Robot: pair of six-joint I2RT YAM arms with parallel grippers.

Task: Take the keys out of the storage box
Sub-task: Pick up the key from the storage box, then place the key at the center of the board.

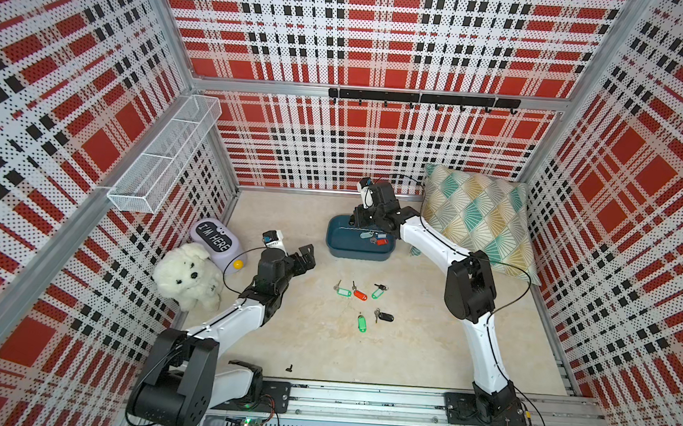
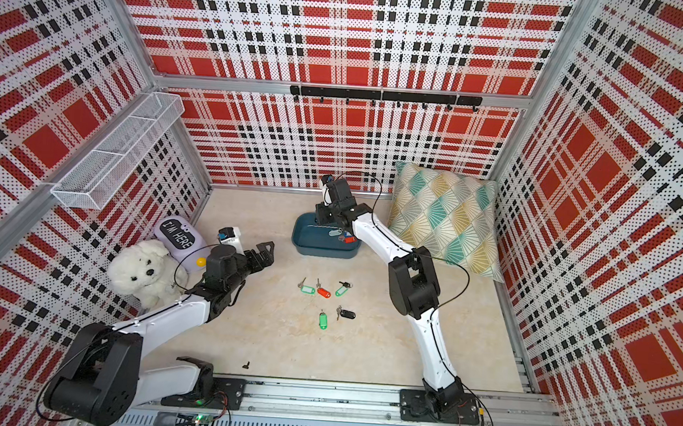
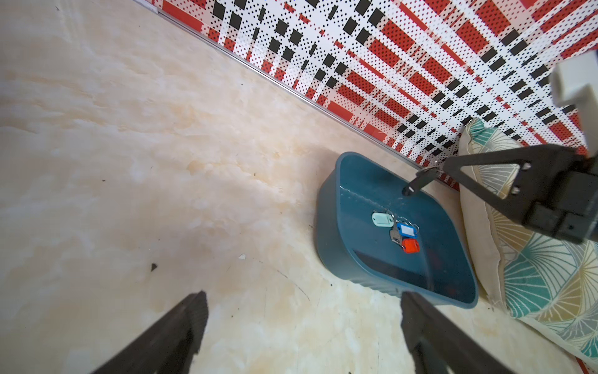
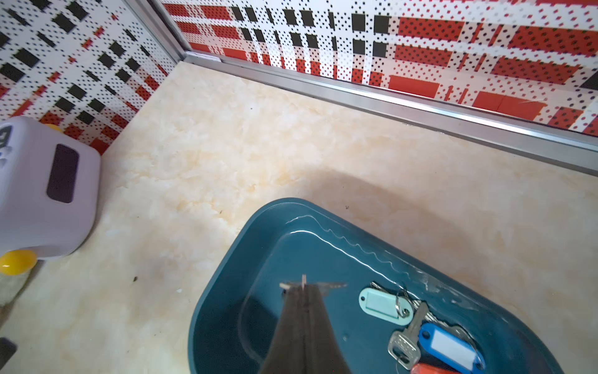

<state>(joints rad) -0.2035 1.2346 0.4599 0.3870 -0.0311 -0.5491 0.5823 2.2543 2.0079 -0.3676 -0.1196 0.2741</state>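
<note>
Left wrist: right gripper (image 3: 445, 165) pinches black-tagged key (image 3: 418, 182).

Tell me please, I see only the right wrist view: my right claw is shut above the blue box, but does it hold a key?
Observer: Yes. In the left wrist view a black-tagged key hangs by its ring from the right claw, over the box.
Operator: How many keys lie outside already?
Observer: Five on the table: three green ones, a red one, a black one.
Operator: And the left claw?
Observer: Open and empty, apart from the box.
</note>
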